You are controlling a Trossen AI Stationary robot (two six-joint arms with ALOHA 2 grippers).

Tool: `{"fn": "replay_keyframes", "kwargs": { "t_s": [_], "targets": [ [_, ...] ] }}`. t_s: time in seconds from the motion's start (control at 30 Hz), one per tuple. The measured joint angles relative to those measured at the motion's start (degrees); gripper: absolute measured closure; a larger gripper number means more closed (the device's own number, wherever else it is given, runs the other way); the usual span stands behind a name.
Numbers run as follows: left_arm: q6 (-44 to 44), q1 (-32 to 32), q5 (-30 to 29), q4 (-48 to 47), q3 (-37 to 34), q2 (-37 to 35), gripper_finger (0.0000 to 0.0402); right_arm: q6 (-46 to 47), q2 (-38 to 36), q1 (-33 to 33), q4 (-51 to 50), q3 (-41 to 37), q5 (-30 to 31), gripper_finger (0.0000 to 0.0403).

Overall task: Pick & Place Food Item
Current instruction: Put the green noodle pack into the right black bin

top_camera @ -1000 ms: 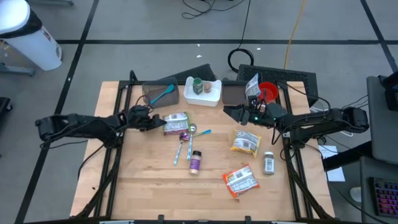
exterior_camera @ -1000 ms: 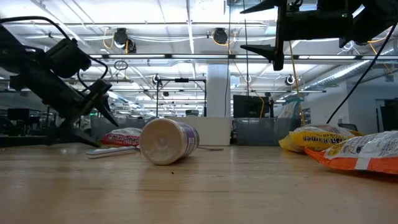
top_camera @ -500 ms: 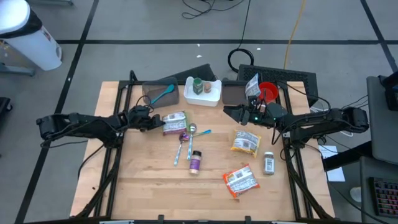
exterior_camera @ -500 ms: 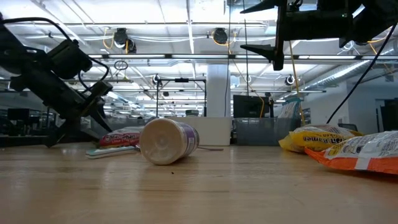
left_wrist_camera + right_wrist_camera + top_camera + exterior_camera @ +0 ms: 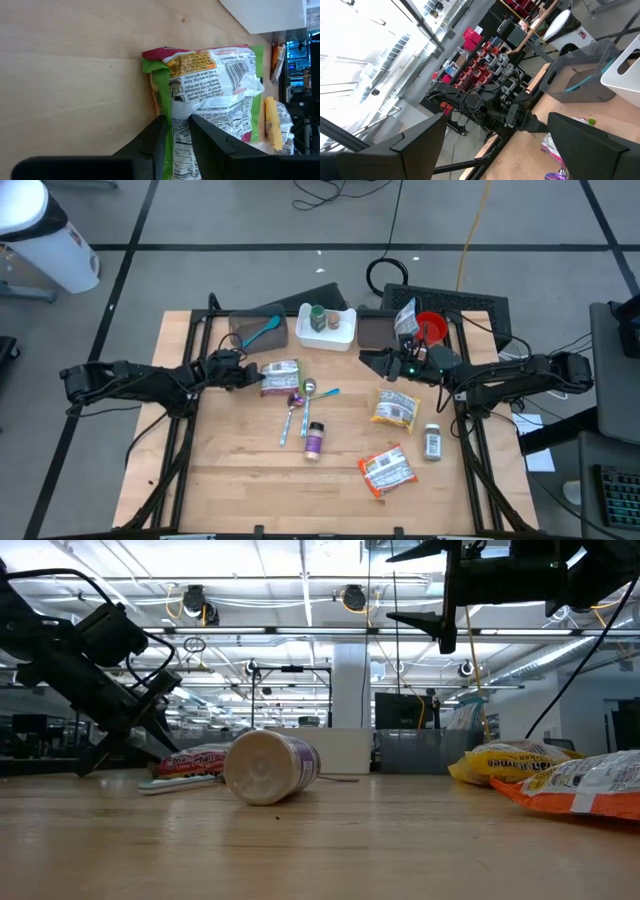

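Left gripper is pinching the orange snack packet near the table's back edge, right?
Not quite. The left gripper is pinching the green food packet, not an orange one, as the left wrist view shows. The rest holds: that packet lies toward the table's back edge.

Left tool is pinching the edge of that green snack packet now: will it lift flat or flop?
The green snack packet is crinkled film, so it will probably droop from the pinched edge rather than stay flat. It looks light for its size. The left tool grips only a thin edge, so the glossy film may slip.
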Motion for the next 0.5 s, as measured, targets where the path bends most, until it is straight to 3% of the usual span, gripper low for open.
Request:
{"fn": "replay_keyframes", "kwargs": {
  "t_s": [0.5],
  "targets": [
    [1.18,0.0,4.46,11.74,0.0,-0.04,0.0309,-1.68,-0.02,0.02,-8.26,0.0,-1.55,0.0062]
  ]
}}
